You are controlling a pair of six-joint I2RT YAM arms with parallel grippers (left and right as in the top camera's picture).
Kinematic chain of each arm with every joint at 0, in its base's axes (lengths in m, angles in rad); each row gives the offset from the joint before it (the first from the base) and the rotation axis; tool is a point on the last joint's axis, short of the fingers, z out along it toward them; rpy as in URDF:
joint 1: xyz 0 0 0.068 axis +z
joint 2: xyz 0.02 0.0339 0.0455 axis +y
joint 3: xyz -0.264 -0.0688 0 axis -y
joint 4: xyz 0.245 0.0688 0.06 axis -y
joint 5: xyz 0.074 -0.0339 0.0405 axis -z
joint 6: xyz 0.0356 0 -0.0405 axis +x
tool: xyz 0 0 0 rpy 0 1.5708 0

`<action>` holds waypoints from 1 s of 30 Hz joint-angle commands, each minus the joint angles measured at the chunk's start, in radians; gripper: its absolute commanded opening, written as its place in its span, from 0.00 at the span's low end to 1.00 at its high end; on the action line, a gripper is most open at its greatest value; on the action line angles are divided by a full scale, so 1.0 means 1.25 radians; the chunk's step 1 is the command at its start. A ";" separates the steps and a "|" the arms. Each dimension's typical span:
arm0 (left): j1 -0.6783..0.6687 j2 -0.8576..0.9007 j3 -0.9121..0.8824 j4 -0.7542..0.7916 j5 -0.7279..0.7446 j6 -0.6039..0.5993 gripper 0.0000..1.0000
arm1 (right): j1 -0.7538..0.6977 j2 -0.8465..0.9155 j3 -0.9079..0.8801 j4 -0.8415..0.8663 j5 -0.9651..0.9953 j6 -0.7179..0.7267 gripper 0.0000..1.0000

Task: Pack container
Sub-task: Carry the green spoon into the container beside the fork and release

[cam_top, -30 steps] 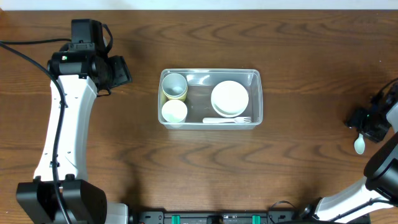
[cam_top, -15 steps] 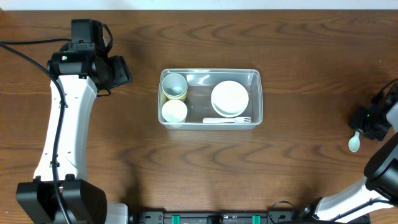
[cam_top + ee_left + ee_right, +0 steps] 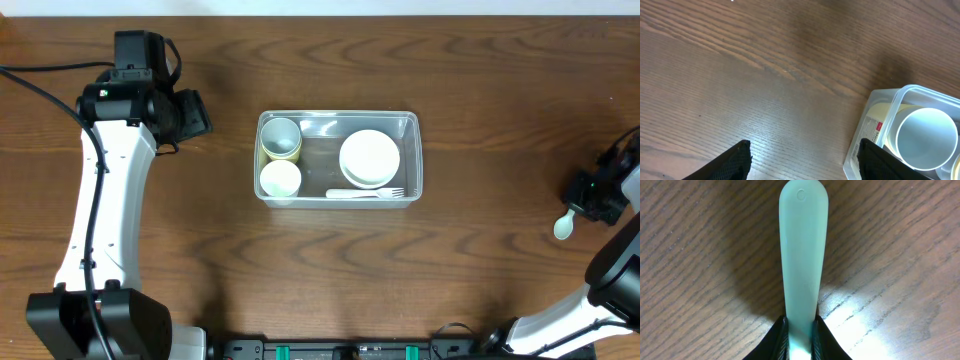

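The clear plastic container (image 3: 412, 128) sits at the table's middle. It holds a pale cup (image 3: 282, 136) in a yellow bowl, a white cup (image 3: 280, 179), stacked white bowls (image 3: 369, 158) and a white fork (image 3: 365, 194). Its corner shows in the left wrist view (image 3: 875, 125). My right gripper (image 3: 588, 200) at the far right is shut on a pale green spoon (image 3: 564, 227), whose handle (image 3: 802, 250) sticks out above the wood. My left gripper (image 3: 205, 115) is open and empty, left of the container, its fingers (image 3: 802, 160) over bare wood.
The dark wooden table (image 3: 330, 270) stretches all around the container. The left arm (image 3: 100, 220) runs along the left side. The right arm's base stands at the lower right corner (image 3: 610, 290).
My right gripper has swung the pale green spoon left a little. The left arm and the container's contents have not moved.
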 commanded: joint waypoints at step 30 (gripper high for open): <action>0.001 0.004 -0.003 -0.002 0.002 -0.008 0.69 | 0.750 -0.327 0.230 -0.122 -0.102 -0.497 0.01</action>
